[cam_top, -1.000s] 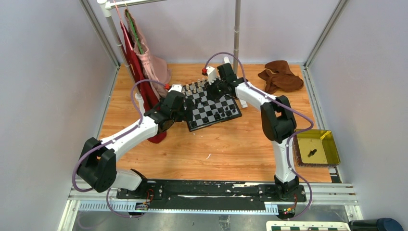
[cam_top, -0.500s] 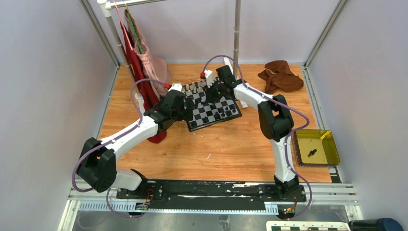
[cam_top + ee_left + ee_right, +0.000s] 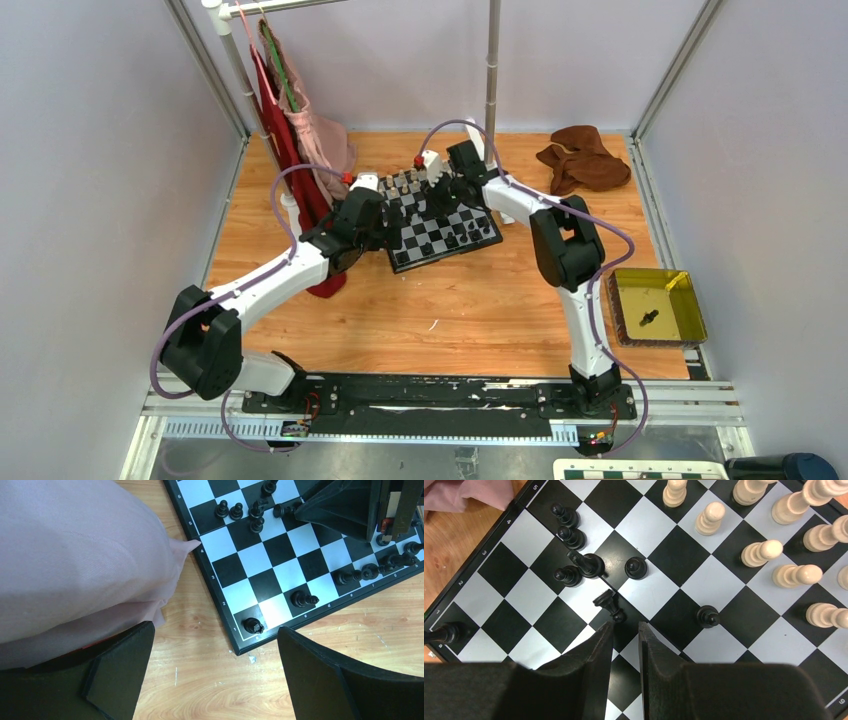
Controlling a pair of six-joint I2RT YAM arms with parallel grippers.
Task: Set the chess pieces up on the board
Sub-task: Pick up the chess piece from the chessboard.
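Right gripper (image 3: 625, 625), jaws narrowly parted and empty, hovers over the board (image 3: 432, 240) at far centre, a tilted black piece (image 3: 610, 605) just ahead. We find left gripper (image 3: 215, 630) wide open beside its near-left corner.

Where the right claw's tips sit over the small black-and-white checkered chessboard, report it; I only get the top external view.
Observer: The right claw hangs mid-board over the checkered chessboard, right behind a small black chess piece that looks tipped over.
Operator: State whether it holds anything.
Observer: Nothing; its fingers stand narrowly apart with only board showing between them.
Operator: Now report the left claw.
Observer: The left claw is wide open, straddling the chessboard's near corner, with a pink cloth beside it touching the board's edge.
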